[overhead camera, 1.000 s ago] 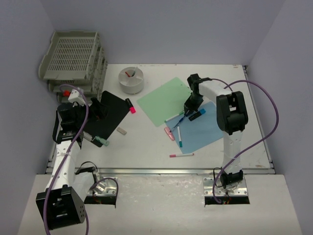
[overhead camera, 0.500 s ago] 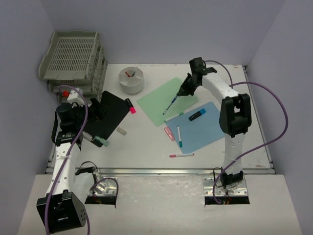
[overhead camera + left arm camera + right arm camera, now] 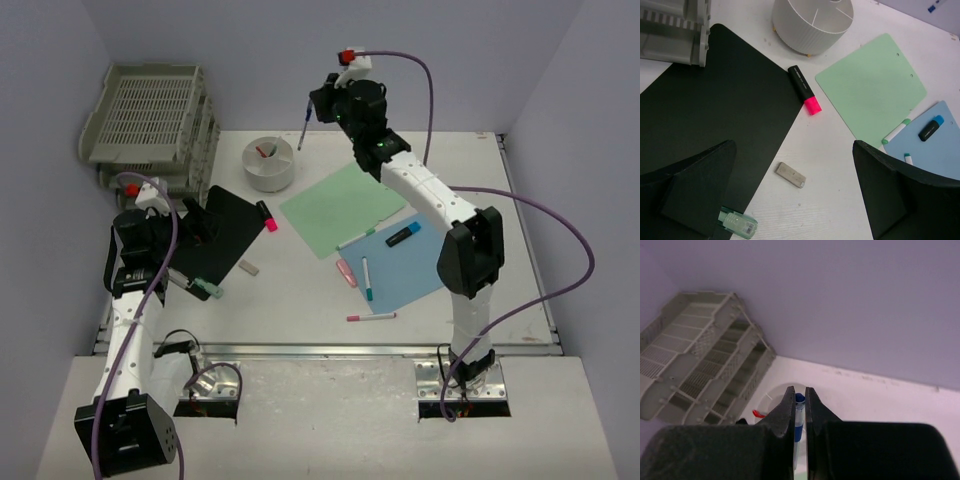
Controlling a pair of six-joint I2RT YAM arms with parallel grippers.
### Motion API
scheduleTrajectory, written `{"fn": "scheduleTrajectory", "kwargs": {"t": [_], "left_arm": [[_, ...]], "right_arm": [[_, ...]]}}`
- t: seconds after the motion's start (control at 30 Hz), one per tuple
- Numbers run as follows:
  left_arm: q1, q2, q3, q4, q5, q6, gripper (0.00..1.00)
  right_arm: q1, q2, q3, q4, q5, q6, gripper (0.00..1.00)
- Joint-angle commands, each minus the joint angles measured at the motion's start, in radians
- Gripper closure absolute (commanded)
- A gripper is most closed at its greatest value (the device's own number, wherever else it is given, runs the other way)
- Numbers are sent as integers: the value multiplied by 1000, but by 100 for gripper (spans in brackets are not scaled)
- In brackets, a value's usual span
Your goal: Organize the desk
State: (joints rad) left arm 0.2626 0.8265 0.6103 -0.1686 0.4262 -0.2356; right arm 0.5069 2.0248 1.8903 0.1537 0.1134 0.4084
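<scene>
The desk (image 3: 300, 300) is a white tabletop strewn with stationery. My right gripper (image 3: 318, 104) is raised high over the back of the desk, shut on a blue pen (image 3: 302, 128) that hangs tip down to the right of the round white pen holder (image 3: 268, 163). In the right wrist view the blue pen (image 3: 799, 412) sits pinched between the jaws of the right gripper (image 3: 799, 390), with the holder (image 3: 771, 399) below. My left gripper (image 3: 794, 147) is open over the edge of a black sheet (image 3: 715, 100) and a small grey eraser (image 3: 790, 175).
Stacked grey trays (image 3: 150, 120) stand at the back left. A pink highlighter (image 3: 267, 217) and a green-capped tube (image 3: 207, 289) lie near the black sheet. A green sheet (image 3: 340, 205) and a blue sheet (image 3: 405, 260) carry a black-blue marker (image 3: 402, 235) and several pens.
My right arm lifted the blue pen off the blue sheet and swung it up and back left, toward the pen holder. The left arm stayed still.
</scene>
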Motion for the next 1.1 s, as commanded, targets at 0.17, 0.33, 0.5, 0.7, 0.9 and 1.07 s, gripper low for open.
{"fn": "scheduleTrajectory", "kwargs": {"t": [0.17, 0.33, 0.5, 0.7, 0.9, 1.07], "left_arm": [[2, -9, 42, 41, -25, -24, 0], [3, -15, 40, 44, -33, -21, 0], [1, -23, 41, 35, -54, -1, 0], [1, -22, 29, 40, -61, 5, 0], [3, -10, 20, 39, -65, 14, 0], [3, -6, 22, 24, -80, 33, 0]], "right_arm": [[130, 177, 72, 745, 119, -368, 100], [166, 273, 91, 858, 105, -456, 100], [171, 322, 108, 855, 121, -458, 100], [171, 340, 63, 851, 109, -428, 100], [171, 349, 12, 822, 88, -374, 100], [170, 381, 4, 796, 82, -346, 100]]}}
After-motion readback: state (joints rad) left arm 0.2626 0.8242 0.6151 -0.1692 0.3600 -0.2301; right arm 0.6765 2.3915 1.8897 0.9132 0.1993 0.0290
